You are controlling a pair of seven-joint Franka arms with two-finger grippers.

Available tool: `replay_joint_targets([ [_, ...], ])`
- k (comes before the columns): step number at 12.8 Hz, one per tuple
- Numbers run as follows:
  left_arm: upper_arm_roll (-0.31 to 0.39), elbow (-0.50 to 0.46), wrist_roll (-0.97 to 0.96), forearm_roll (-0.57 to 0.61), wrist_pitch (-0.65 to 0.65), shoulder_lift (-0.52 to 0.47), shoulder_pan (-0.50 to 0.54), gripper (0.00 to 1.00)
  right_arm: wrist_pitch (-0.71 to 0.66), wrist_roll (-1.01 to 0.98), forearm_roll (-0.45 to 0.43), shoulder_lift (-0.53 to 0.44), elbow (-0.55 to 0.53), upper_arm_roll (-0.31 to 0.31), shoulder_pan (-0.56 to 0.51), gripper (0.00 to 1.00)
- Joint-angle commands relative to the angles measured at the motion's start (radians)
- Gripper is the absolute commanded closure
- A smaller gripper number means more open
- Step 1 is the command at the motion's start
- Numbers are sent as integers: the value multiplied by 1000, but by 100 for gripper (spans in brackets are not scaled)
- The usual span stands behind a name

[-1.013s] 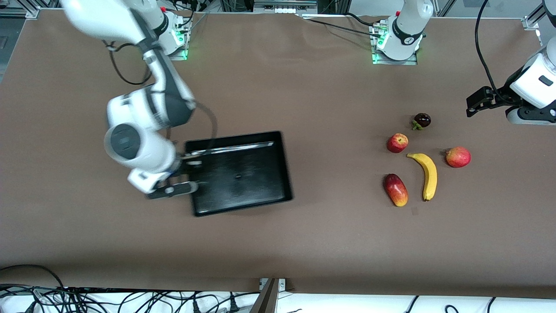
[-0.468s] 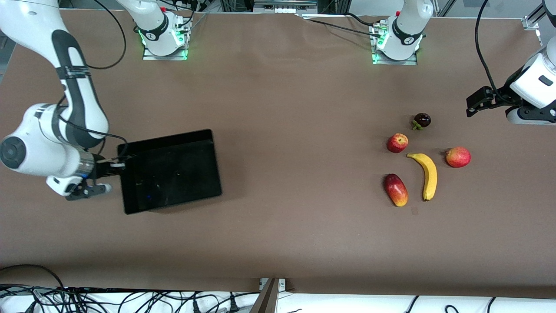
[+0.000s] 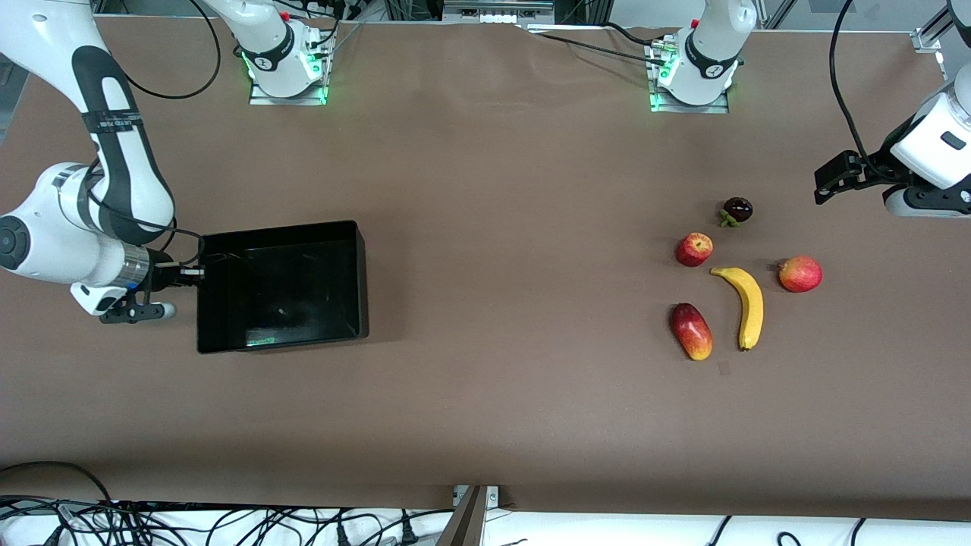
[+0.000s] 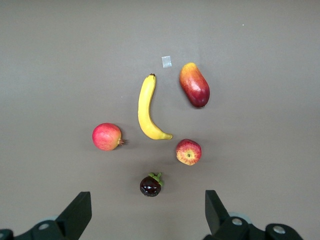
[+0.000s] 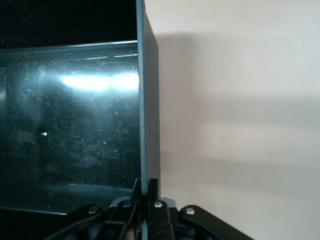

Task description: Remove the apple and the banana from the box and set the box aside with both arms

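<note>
Front view: brown table (image 3: 485,394), right hand (image 3: 199,271) pinching the box (image 3: 281,284) wall.

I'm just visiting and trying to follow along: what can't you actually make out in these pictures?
- Front view: the left gripper is too small to show how its fingers stand.
- Front view: the right gripper is tiny against the black box.
- Right wrist view: most of the box is cut off by the edges.
- Left wrist view: the box is out of frame.
</note>
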Motion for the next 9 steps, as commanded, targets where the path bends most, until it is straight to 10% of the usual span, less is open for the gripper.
replay_joint_targets([
  [1, 0, 7, 9, -22, -10, -10, -1, 0, 19, 28, 18, -34, -46, -12, 4, 100],
  [4, 0, 7, 7, -22, -10, -10, 0, 0, 33, 28, 23, -36, -69, -12, 4, 100],
  [6, 0, 7, 6, -22, -10, -10, -1, 0, 22, 22, 20, -43, -36, -10, 6, 1],
  [9, 0, 7, 4, -22, -11, -10, -1, 0, -86, 22, 8, -45, 120, -2, 18, 0],
])
